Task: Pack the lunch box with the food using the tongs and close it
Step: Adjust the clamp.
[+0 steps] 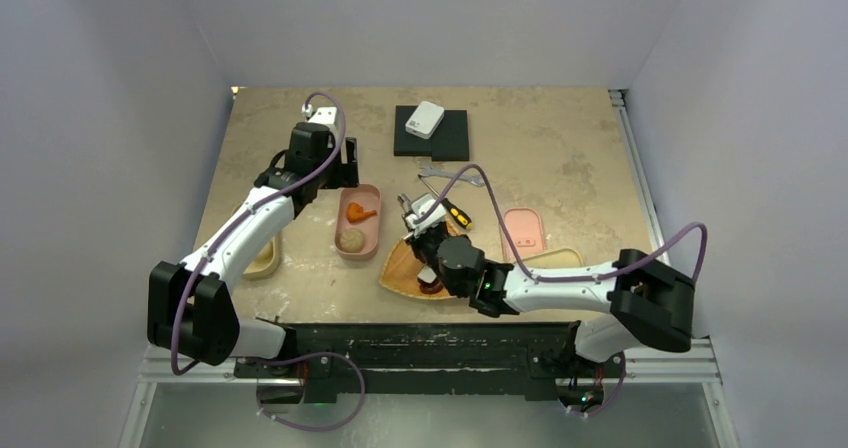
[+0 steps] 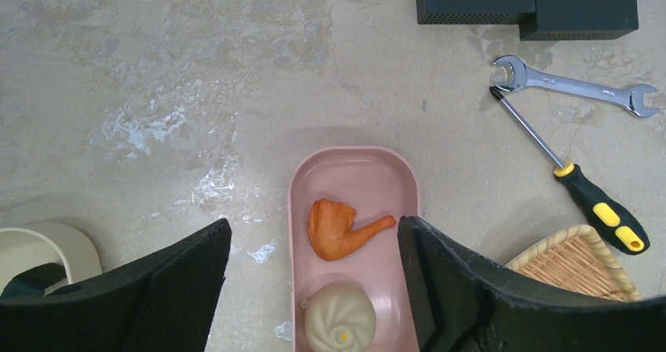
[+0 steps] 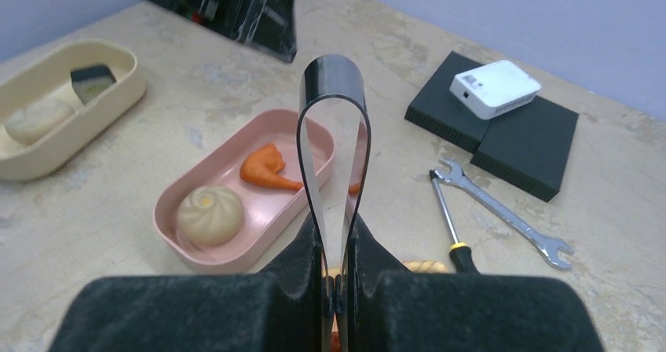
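Tongs [image 3: 334, 73] sit in the right jaws, which are pressed shut on both thin arms, over the basket [image 2: 581, 262] – the looped end sticks out, the tips are hidden. They look light, springy and smooth, so a hold at mid-arm seems best. The left jaws hang wide open, holding nothing, over the pink lunch box [image 2: 353, 167], where a bun [image 2: 339, 327] and an orange piece [image 2: 338, 228] lie.

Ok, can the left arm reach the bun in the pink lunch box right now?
Probably yes. The left gripper hangs open above the pink lunch box, the bun lies uncovered at its near end beside the drumstick, and the right gripper, shut on the tongs, is off by the basket.
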You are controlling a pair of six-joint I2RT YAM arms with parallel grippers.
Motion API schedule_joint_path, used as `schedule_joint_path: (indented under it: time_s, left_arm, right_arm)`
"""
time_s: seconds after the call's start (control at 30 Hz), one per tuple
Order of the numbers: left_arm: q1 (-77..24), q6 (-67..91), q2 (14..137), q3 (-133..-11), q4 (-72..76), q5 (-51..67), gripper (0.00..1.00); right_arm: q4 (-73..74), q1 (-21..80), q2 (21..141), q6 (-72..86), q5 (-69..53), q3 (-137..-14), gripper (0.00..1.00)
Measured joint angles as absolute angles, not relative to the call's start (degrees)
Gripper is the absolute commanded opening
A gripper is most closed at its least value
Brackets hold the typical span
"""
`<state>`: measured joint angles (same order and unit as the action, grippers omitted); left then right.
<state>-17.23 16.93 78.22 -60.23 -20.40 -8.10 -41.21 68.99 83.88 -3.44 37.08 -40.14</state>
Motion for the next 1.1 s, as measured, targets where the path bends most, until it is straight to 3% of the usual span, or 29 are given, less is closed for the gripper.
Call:
schedule_joint_path:
  time_s: [0.27,0.6,0.83,1.1]
  left_arm:
    - [-17.23,16.93,78.08,-60.20,-20.40,-8.12,0.77]
    - [-16.99,16.93,78.06,-60.20,-20.40,-8.10,0.77]
    - [-16.86,16.93,78.06,-60.20,-20.40,-8.08,0.77]
    - [-16.86,16.93,78.06,-60.20,-20.40,-7.86,0.77]
  right_arm:
    - [-43.72,68.99,77.17,-1.58,40.16,-39.20,0.00]
    - [-46.41,68.99,80.01,-0.01,40.86,-39.18,0.00]
    - [-46.48,68.99,84.79,-1.98,36.82,-39.24,0.31]
    - [-49.47,68.99,85.34,-5.19,31.62,-39.22,0.35]
